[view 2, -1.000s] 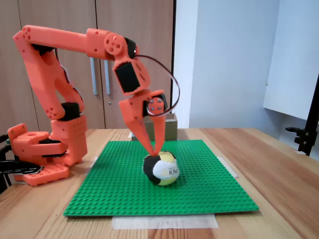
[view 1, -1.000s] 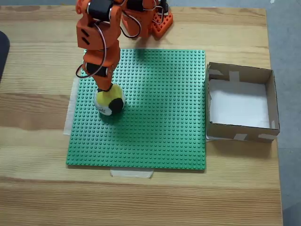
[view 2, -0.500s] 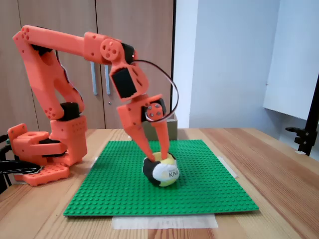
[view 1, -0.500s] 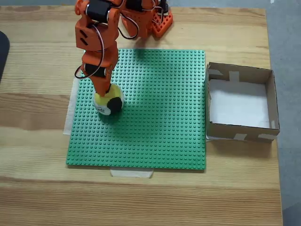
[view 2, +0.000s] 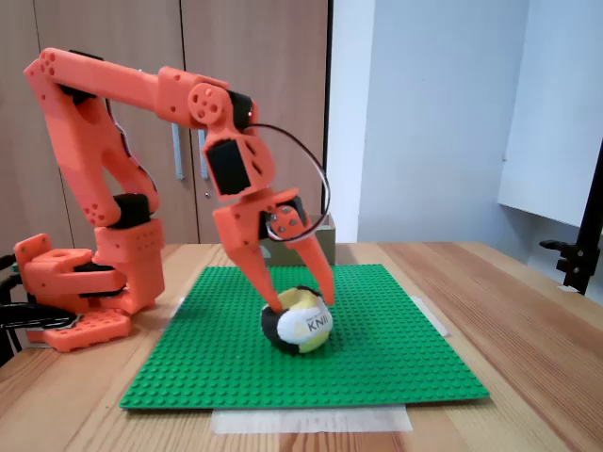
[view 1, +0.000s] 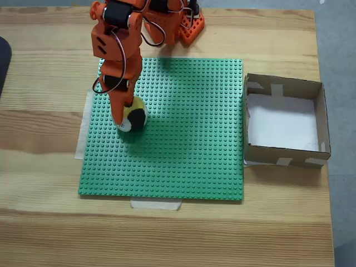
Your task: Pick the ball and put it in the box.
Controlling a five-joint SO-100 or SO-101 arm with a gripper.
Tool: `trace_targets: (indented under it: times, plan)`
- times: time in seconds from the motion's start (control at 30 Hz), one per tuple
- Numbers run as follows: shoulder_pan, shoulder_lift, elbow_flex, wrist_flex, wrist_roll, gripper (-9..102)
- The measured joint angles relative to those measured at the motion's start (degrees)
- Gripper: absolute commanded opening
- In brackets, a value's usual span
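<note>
The ball [view 1: 136, 117], yellow, black and white with small black lettering, rests on the left part of the green studded baseplate [view 1: 189, 128]. The orange gripper [view 1: 125, 118] comes down on it from above. In the side-on fixed view the gripper [view 2: 298, 299] is open, one finger on each side of the ball [view 2: 298, 325], tips down at its upper flanks. The box [view 1: 285, 120], brown cardboard with a white bottom and taped corners, stands off the plate's right edge. A sliver of the box [view 2: 329, 243] shows behind the arm.
The arm's orange base [view 1: 186, 22] sits at the table's far edge. A dark object [view 1: 3, 61] pokes in at the left edge. The wooden table ends just right of the box. A black stand [view 2: 586, 235] rises at the right in the side-on view.
The fingers, together above the ball a second ago, have spread apart and dropped down around it. The ball has shifted slightly on the plate.
</note>
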Motion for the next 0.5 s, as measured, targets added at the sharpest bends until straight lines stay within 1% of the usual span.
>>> trace_targets:
  times: [0.5]
  plan:
    - [-0.9, 0.1, 4.1, -0.9, -3.4, 26]
